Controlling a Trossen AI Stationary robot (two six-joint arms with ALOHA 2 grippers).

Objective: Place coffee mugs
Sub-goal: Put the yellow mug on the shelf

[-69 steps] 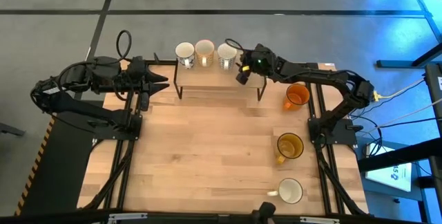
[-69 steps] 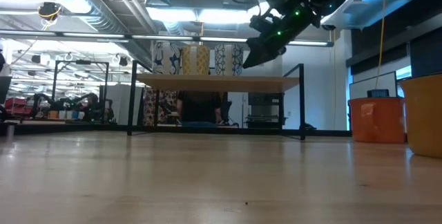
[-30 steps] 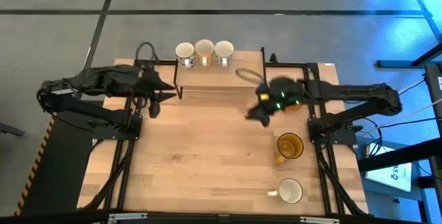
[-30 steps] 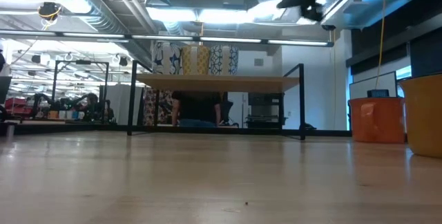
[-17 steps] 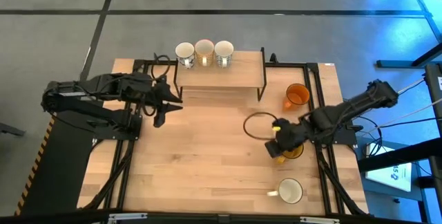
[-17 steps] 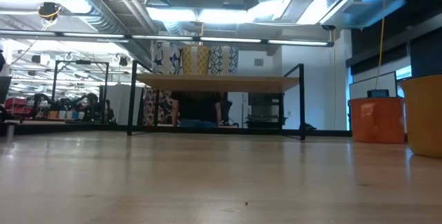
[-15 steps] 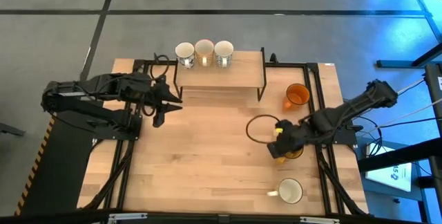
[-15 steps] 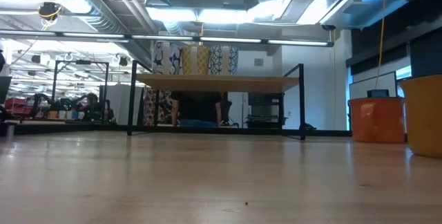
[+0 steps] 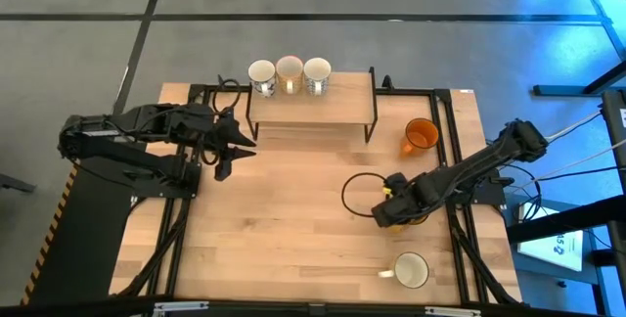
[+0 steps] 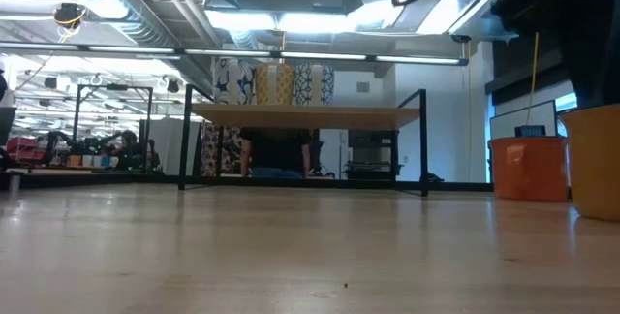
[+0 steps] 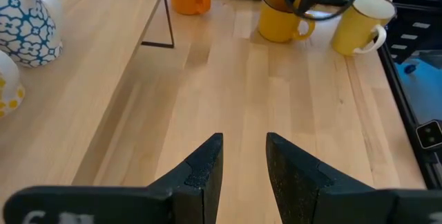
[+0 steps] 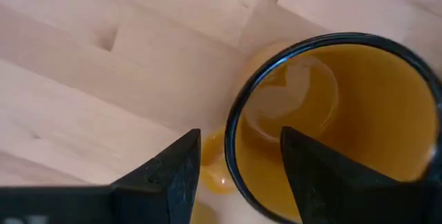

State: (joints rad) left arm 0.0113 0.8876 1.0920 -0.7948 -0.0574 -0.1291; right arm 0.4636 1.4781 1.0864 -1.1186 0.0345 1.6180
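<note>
Mugs are the job: the right tool (image 9: 383,212) hangs open over the amber mug (image 12: 331,120), one finger (image 12: 314,175) inside its rim, on the worktop (image 9: 293,219). Nearby stand an orange mug (image 9: 421,135) and a cream mug (image 9: 411,270). Three more mugs (image 9: 290,74) sit on the shelf (image 9: 337,97). Left tool (image 9: 227,151) waits open near that shelf.

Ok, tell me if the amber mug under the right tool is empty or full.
Empty. In the right wrist view, the amber mug stands upright with its glossy inner floor bare; the right tool straddles its dark rim.
</note>
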